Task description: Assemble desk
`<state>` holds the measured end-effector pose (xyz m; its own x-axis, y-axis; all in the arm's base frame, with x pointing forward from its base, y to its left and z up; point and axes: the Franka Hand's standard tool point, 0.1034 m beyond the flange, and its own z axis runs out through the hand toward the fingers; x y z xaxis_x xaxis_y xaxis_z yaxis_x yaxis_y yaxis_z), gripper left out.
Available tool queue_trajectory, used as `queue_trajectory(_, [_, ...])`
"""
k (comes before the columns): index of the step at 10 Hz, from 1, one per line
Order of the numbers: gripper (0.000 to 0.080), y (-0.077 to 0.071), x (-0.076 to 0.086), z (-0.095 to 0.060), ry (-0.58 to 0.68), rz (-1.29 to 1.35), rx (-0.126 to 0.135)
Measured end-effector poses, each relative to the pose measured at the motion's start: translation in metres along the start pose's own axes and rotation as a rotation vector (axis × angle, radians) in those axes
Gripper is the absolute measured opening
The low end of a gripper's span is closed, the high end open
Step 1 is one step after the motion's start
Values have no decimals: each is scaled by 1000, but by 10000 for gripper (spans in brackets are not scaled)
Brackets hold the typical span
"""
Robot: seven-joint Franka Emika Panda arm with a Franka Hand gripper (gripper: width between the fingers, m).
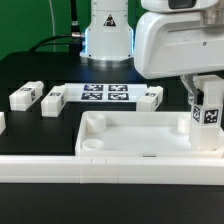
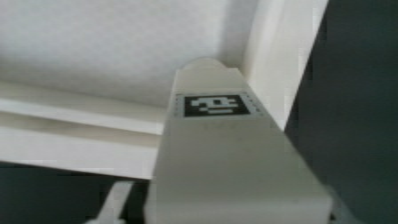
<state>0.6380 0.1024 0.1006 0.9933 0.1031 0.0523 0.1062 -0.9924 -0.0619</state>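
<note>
White plastic is pinched in the claw (image 1: 204,92): a short square held leg (image 1: 208,116), kept upright at the right edge of the exterior frame with its black-and-white tag turned to the camera. This leg is placed over the near right corner of the desk top (image 1: 140,138). Whether its foot touches that corner cannot be told. In the wrist view the held leg (image 2: 217,140) is seen reaching away from the lens, its tag in sight, with the desk top (image 2: 89,60) and its raised rim behind it.

The desk top is laid flat in the lower centre of the exterior frame on the black bench (image 1: 30,125), and a round socket (image 1: 94,124) is shown in its far left corner. A long low white rail (image 1: 60,166) is stretched across the bottom of the frame, just in front.

Behind the desk top, the marker board (image 1: 105,93) is seen at centre. A first loose leg (image 1: 25,97) and a second loose leg (image 1: 52,100) are laid to its left, and a third loose leg (image 1: 150,96) just to its right. The arm's white base (image 1: 107,40) is seen at top centre, and a green backdrop (image 1: 30,25) at upper left.
</note>
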Motion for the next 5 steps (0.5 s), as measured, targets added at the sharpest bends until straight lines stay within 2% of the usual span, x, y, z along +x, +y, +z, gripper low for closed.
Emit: queue_trajectory(5, [291,5,-2,0,13,353,-8])
